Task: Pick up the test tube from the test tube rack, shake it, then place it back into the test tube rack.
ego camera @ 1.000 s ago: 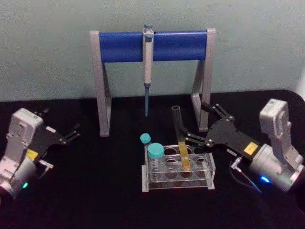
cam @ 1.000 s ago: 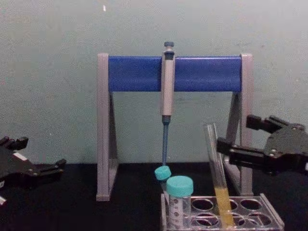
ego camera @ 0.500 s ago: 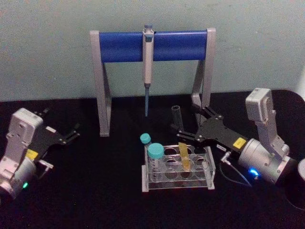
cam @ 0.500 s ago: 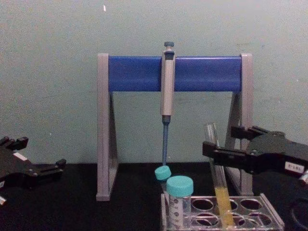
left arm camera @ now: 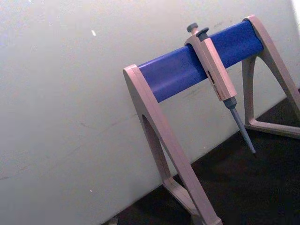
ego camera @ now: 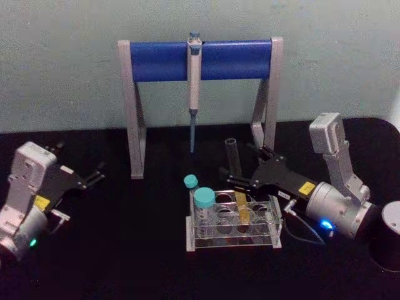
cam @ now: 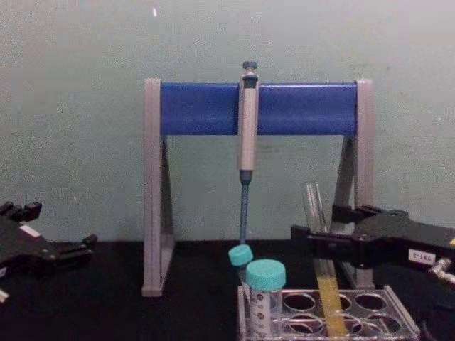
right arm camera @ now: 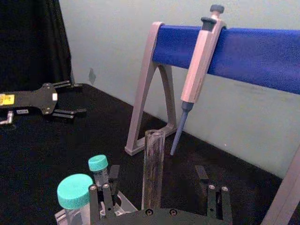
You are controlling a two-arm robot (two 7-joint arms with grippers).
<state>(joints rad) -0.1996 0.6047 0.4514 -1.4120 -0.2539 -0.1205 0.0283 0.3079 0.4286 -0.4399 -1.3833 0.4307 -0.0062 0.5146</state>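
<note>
Right gripper (ego camera: 239,167) has slid left since 0.5 s ago; the tube hasn't moved. Fingers (right arm camera: 216,199) are spread wide, one on each side of the test tube (right arm camera: 153,164) at its upper half. Wrist view shows gaps on both sides, so nothing is gripped. The tube sits in the test tube rack (ego camera: 231,240), back row, leaning slightly, with yellow liquid at the bottom. Two teal-capped vials (ego camera: 204,198) stand at the rack's left end. Behind, a pipette (ego camera: 194,81) hangs on the blue-bar stand (ego camera: 162,60). Left gripper (ego camera: 80,157) is parked far left over the black table (ego camera: 125,262), fingers apart, empty.
</note>
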